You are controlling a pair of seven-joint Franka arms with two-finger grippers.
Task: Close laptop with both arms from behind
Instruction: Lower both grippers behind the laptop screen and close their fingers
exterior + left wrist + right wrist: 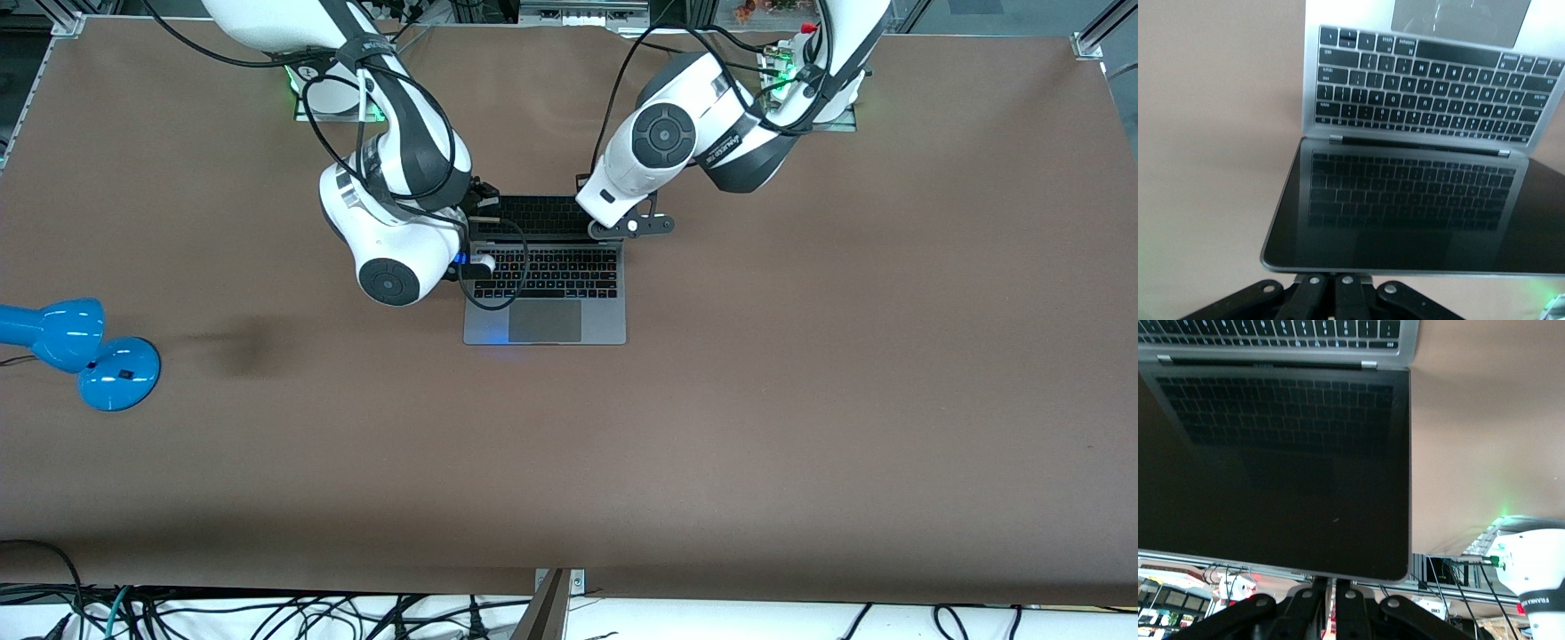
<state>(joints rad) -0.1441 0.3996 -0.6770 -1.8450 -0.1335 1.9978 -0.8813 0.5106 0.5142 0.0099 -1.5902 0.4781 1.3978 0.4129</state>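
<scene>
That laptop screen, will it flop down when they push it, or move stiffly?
The laptop lid probably swings stiffly: it stands open unsupported on its hinge. Thin and glassy, it likely needs gentle, even pressure. Both shut tools, left tool and right tool, meet its top edge.

Front camera high, facing arms; both wrist cameras close above laptop [544, 276] screen, sharing keyboard

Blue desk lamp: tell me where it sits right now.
In the front view the blue desk lamp stands at the right arm's end of the table, nearer the front camera than the open laptop and well apart from it.
</scene>
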